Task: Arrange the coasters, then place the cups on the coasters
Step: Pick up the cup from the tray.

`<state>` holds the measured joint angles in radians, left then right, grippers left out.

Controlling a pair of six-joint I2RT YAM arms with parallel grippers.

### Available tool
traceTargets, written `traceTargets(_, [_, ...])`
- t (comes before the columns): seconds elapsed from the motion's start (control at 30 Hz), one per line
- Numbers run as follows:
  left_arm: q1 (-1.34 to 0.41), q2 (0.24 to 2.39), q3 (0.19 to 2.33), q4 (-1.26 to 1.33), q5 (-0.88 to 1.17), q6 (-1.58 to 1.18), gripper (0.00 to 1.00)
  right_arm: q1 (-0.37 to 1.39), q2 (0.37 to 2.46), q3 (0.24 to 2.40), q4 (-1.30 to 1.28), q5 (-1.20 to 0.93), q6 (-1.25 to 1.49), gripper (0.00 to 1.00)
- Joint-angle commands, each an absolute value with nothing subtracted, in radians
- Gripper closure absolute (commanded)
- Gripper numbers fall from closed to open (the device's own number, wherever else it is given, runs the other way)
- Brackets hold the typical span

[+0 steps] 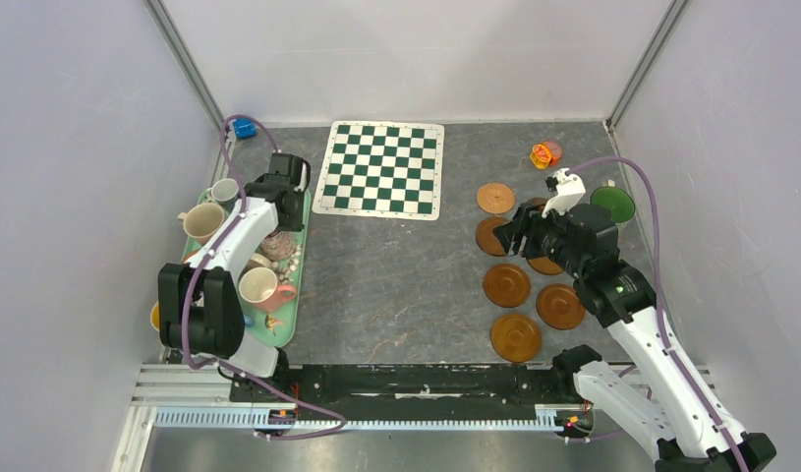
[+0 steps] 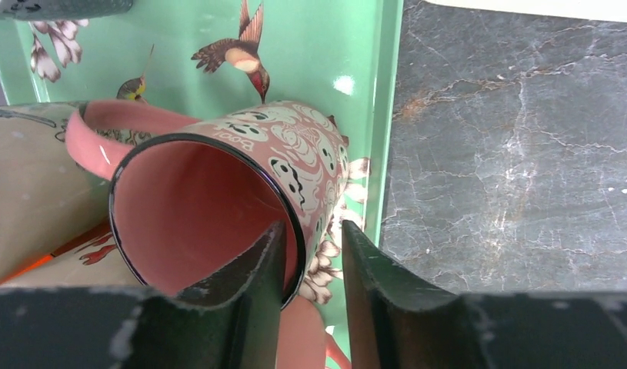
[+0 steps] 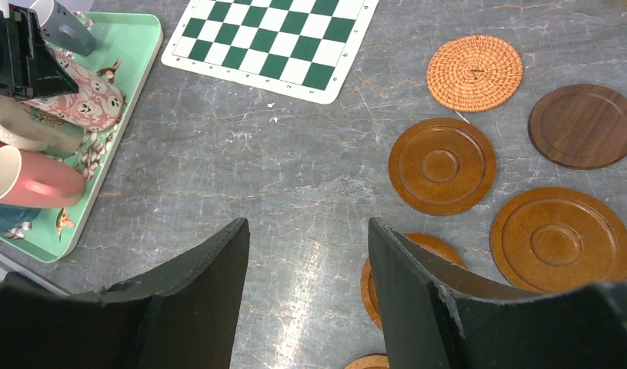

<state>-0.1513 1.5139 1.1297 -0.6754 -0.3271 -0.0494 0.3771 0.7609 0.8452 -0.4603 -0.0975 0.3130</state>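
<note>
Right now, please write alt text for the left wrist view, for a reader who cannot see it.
The left tool straddles the rim of a tilted pink patterned mug, one finger inside and one outside. It sits in a mint-green tray printed with hummingbirds, beside the grey table.

Left gripper [image 2: 310,234] astride a mug's rim; right gripper [image 3: 308,231] spread and holding nothing.
The left arm [image 1: 229,246] reaches forward, wrist pitched down. One finger [image 2: 252,269] sits inside the pink ghost-patterned mug [image 2: 295,154] and the other outside its wall, jaws narrow, the outer one seemingly just clear of it. The right arm [image 1: 637,324] stretches forward and inward, gripper tilted down, jaws well apart.
</note>
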Motion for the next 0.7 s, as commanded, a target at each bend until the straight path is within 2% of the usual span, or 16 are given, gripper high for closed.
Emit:
traceTargets(0.0, [-0.149, 1.523, 1.193, -0.677, -0.278, -0.006, 0.65, 0.380, 0.764, 0.889, -0.448, -0.096, 0.301, 0.40])
traceTargets(0.27, [-0.150, 1.506, 1.246, -0.715, -0.278, -0.017, 0.93, 0.380, 0.763, 0.902, -0.450, -0.096, 0.305, 0.39])
traceTargets(0.33, [-0.150, 1.490, 1.259, -0.727, -0.282, -0.020, 0.97, 0.380, 0.765, 0.904, -0.451, -0.101, 0.312, 0.39])
traceTargets(0.67, [-0.215, 1.443, 1.369, -0.862, -0.376, -0.036, 0.98, 0.380, 0.786, 0.880, -0.416, -0.161, 0.355, 0.39])
